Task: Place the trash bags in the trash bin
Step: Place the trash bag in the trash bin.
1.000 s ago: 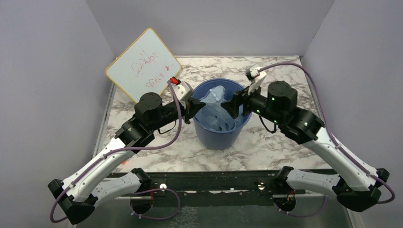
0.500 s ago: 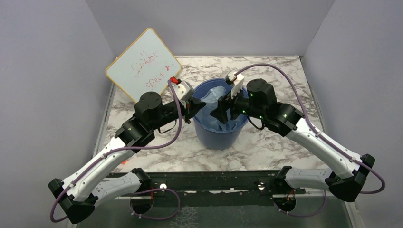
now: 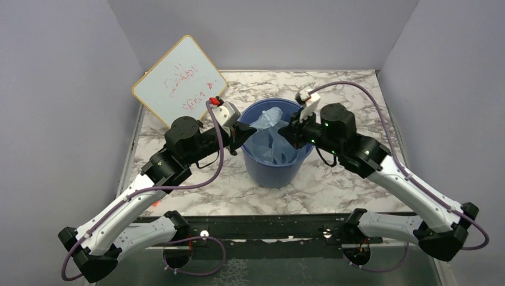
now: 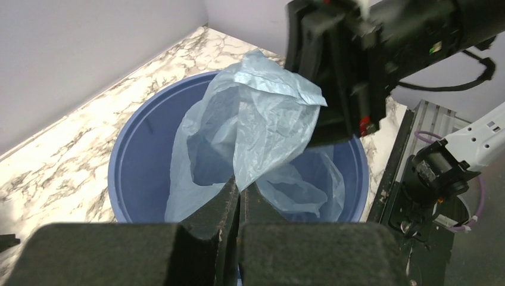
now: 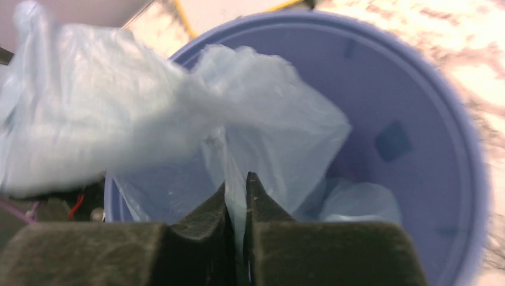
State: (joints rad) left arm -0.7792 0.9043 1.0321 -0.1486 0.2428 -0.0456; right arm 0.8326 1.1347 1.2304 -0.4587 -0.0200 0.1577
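The blue trash bin (image 3: 277, 173) stands mid-table between both arms. The thin light-blue trash bag (image 3: 269, 132) hangs crumpled in its mouth, part of it standing above the rim. My left gripper (image 3: 242, 132) is at the bin's left rim, shut on a corner of the bag (image 4: 262, 119) over the bin (image 4: 146, 149). Opposite it, my right gripper (image 3: 290, 133) reaches in from the right rim. Its jaws (image 5: 236, 179) are closed with a fold of the bag (image 5: 149, 107) pinched between them, above the bin's inside (image 5: 405, 95).
A white board with red writing (image 3: 178, 80) leans against the back-left wall, close behind my left arm. Grey walls close in the marble table (image 3: 351, 179) on three sides. A black rail (image 3: 268, 229) runs along the near edge.
My right gripper swung left over the bin, drew back a little toward the right rim and closed on the bag. The left gripper kept its grip and barely shifted.
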